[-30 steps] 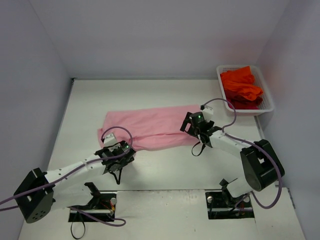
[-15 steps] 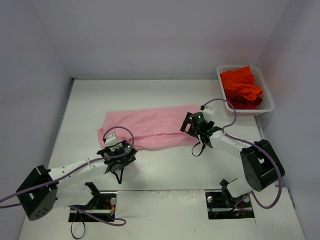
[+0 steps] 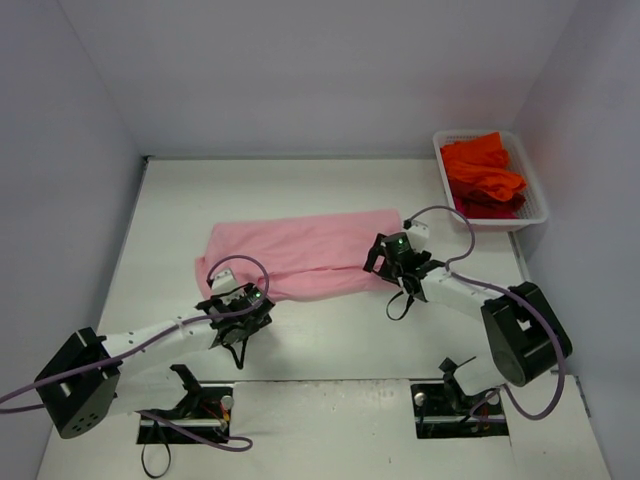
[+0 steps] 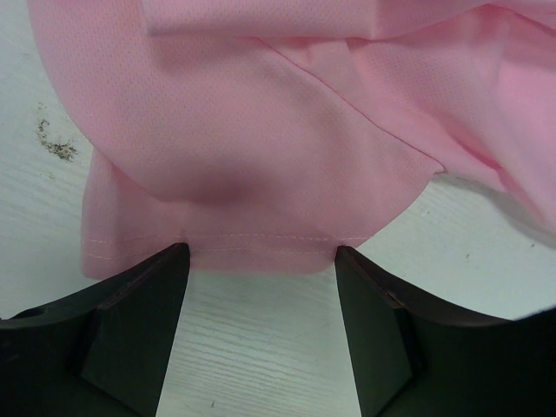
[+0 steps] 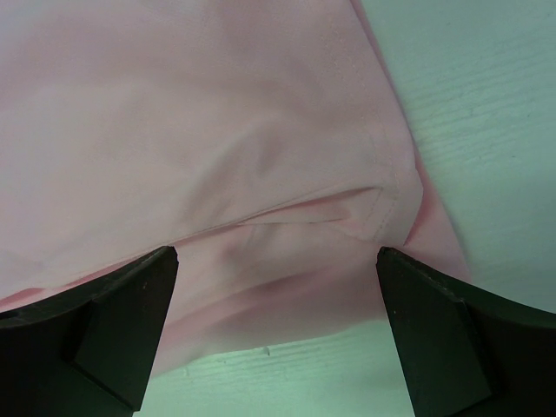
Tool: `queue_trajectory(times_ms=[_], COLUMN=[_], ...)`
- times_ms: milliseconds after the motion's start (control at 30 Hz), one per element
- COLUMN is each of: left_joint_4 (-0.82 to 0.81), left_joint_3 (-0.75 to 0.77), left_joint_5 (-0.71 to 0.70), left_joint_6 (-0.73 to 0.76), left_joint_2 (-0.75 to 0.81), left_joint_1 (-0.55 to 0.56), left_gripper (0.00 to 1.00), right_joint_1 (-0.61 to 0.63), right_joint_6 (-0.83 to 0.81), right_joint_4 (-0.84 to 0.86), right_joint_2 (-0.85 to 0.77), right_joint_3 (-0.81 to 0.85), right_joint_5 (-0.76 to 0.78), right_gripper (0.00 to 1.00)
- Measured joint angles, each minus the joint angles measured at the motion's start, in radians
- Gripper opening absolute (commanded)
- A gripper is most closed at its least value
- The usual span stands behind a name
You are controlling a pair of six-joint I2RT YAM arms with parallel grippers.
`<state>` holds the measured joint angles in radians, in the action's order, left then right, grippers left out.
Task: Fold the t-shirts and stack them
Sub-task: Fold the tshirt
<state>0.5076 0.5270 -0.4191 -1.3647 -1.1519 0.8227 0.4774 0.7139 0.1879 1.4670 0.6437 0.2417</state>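
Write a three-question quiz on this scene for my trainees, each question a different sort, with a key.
1. Where do the orange t-shirts lie? A) in the white basket B) on a shelf C) in an end effector.
2. True or false: the left end effector and right end effector are both shut.
3. Fill in: the t-shirt spread on the table is ____.
Key: 1 A; 2 false; 3 pink.

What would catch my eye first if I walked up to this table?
A pink t-shirt lies spread across the middle of the white table. Two robot arms reach to its near edge, with the left gripper and the right gripper both open at the cloth. In the far right corner a white basket holds bright orange-red t-shirts.
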Motion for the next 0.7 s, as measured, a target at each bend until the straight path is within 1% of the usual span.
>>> queue_trajectory(times_ms=[400,700], left_joint_4=[-0.019,-0.029], left_joint_3=[0.0,0.0], left_joint_5=[-0.006,-0.011], left_joint_6=[0.002,0.003], left_joint_2=[-0.014,-0.019], left_joint_1=[0.0,0.0], left_gripper=[0.64,0.64], right_joint_1=[0.0,0.0], right_joint_6=[0.012,0.036], right_joint_4=[-0.024,-0.069], right_joint_2=[-0.094,-0.127], right_joint_3=[-0.028,-0.048], right_joint_5=[-0.001,-0.002], right_gripper=[0.96,0.96])
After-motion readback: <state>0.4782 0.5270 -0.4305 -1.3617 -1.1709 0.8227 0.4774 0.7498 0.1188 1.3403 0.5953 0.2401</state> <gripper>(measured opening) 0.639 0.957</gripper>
